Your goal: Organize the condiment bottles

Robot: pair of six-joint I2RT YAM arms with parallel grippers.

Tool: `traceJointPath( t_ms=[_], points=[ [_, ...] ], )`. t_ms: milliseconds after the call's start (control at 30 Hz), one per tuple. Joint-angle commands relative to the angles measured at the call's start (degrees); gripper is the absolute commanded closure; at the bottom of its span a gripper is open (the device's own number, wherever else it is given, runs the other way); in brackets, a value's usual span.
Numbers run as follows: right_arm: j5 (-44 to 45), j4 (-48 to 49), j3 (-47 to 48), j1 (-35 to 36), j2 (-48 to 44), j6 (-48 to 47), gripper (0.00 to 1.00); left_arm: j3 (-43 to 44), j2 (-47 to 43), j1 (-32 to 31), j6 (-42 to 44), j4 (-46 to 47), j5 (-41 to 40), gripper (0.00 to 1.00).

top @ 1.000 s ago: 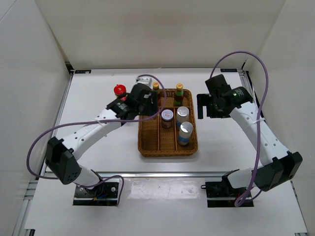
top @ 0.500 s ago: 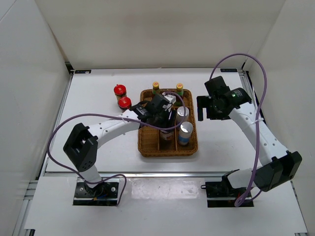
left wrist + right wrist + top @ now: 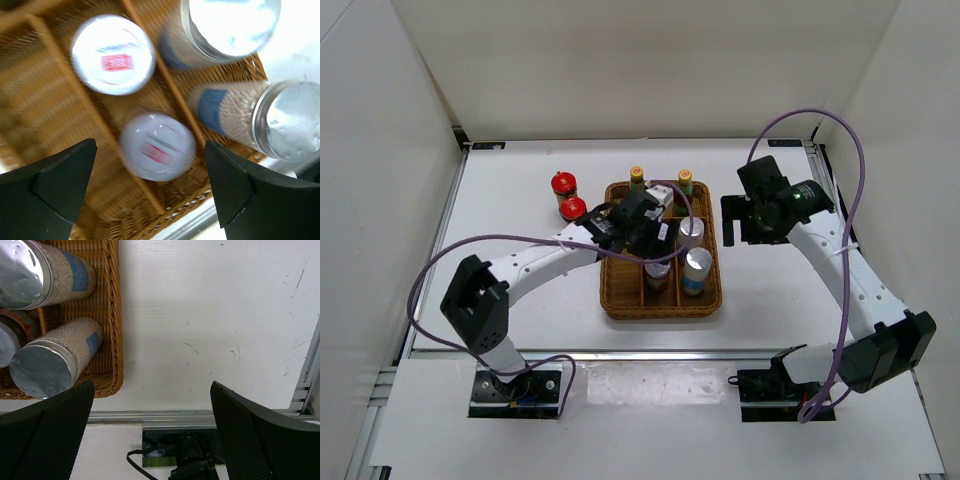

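My left gripper is open and hangs over the middle of the wicker tray. Below it stand two silver-lidded brown jars; the nearer one lies between my fingers' line, untouched. Two blue-white-labelled jars stand in the tray's right lane and also show in the left wrist view. Two red-capped jars stand on the table left of the tray. Two yellow-capped bottles stand at the tray's far end. My right gripper is open and empty, right of the tray.
The tray's right rim and the two blue-white jars show in the right wrist view. A metal rail runs along the table's near edge. White walls enclose the table.
My left gripper has come down and moved a little right and nearer above the tray; both red jars now show. The right arm has hardly moved.
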Motion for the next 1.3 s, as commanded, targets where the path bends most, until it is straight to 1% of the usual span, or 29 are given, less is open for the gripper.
traceJointPath(
  t_ms=[0, 33, 67, 133, 167, 233, 267, 300, 367, 400, 433, 500, 600, 700, 867, 933, 967, 1000, 1033, 1133, 1167, 1233, 1267],
  points=[
    [0.45, 0.76, -0.52, -0.12, -1.39, 0.44, 0.01, 0.45, -8.44, 2.5, 0.98, 0.51, -6.86, 0.0],
    [0.45, 0.76, -0.52, -0.12, -1.39, 0.44, 0.01, 0.45, -11.33, 2.51, 0.98, 0.51, -9.05, 0.0],
    [0.45, 0.76, -0.52, -0.12, -1.39, 0.44, 0.01, 0.45, -12.57, 3.38, 0.98, 0.51, -14.12, 0.0],
    [0.45, 0.76, -0.52, -0.12, -0.86, 0.44, 0.01, -0.07, -15.38, 4.79, 0.98, 0.51, -18.89, 0.0],
    [0.45, 0.76, -0.52, -0.12, -0.86, 0.44, 0.01, -0.08, -15.4, 5.57, 0.98, 0.51, -21.61, 0.0],
    [0.45, 0.76, -0.52, -0.12, -0.86, 0.44, 0.01, -0.08, -16.19, 8.56, 0.98, 0.51, -23.04, 0.0],
    [0.45, 0.76, -0.52, -0.12, -0.86, 0.44, 0.01, -0.69, -16.19, 9.96, 0.98, -0.01, -23.05, 0.0],
    [0.45, 0.76, -0.52, -0.12, -0.86, 0.44, 0.01, -0.69, -16.19, 13.28, 0.37, -0.01, -21.48, 0.0],
    [0.45, 0.76, -0.52, -0.12, -0.86, 0.44, 0.01, -1.39, -14.35, 16.47, -1.55, -0.01, -18.32, 0.0],
    [0.45, 0.76, -0.52, -0.12, -0.86, 0.44, 0.01, -1.39, -13.73, 19.35, -2.17, -0.01, -17.17, 0.0],
    [-0.07, 0.76, -0.52, -0.12, -0.86, 0.44, 0.01, -1.39, -13.12, 20.6, -2.18, -0.01, -15.16, 0.0],
    [-0.08, 0.76, -0.52, -0.12, -0.86, 0.44, 0.01, -1.39, -10.66, 23.23, -2.97, -0.01, -13.74, 0.0],
    [-0.08, 0.76, -0.52, -0.12, -0.86, 0.44, 0.01, 0.18, -7.41, 25.61, -2.97, -0.54, -12.5, 0.0],
    [-0.08, 0.76, -0.52, -0.12, -0.86, 0.44, 0.01, 1.32, -4.07, 27.55, -2.97, -0.54, -8.56, 0.0],
    [-0.08, 0.76, -0.52, -0.12, -0.86, 0.44, 0.01, 0.28, -1.6, 28.08, -3.5, 0.07, -7.41, 0.0],
    [0.45, 0.76, -0.52, -0.12, -0.86, 0.44, 0.01, 0.28, -1.6, 28.08, -3.5, 0.07, -6.79, 0.07],
    [0.45, 0.76, -0.52, -0.12, -0.86, 0.44, 0.01, -0.25, -1.6, 28.08, -3.5, 0.07, -6.79, 0.2],
    [0.45, 0.76, -0.52, -0.12, -0.86, 0.44, 0.01, -0.25, -1.6, 28.08, -3.5, 0.07, -6.79, 0.27],
    [0.45, 0.76, -0.52, -0.12, -0.86, 0.44, 0.01, -0.95, -2.21, 28.08, -3.5, 0.07, -6.79, 0.39],
    [0.45, 0.76, -0.52, -0.12, -0.86, 0.44, 0.01, -1.48, -3.87, 28.69, -2.45, 0.07, -6.79, 0.62],
    [0.45, 0.76, -0.52, -0.12, -0.86, 0.44, 0.01, -1.48, -4.58, 28.7, -2.44, 0.07, -7.39, 0.74],
    [0.45, 0.76, -0.52, -0.12, -0.86, 0.44, 0.01, -0.26, -6.78, 28.7, -1.92, 0.07, -9.15, 0.85],
    [0.45, 0.76, -1.04, -0.12, -0.86, 0.44, 0.01, 1.05, -7.48, 28.7, -1.92, 0.07, -9.16, 0.89]
  ],
)
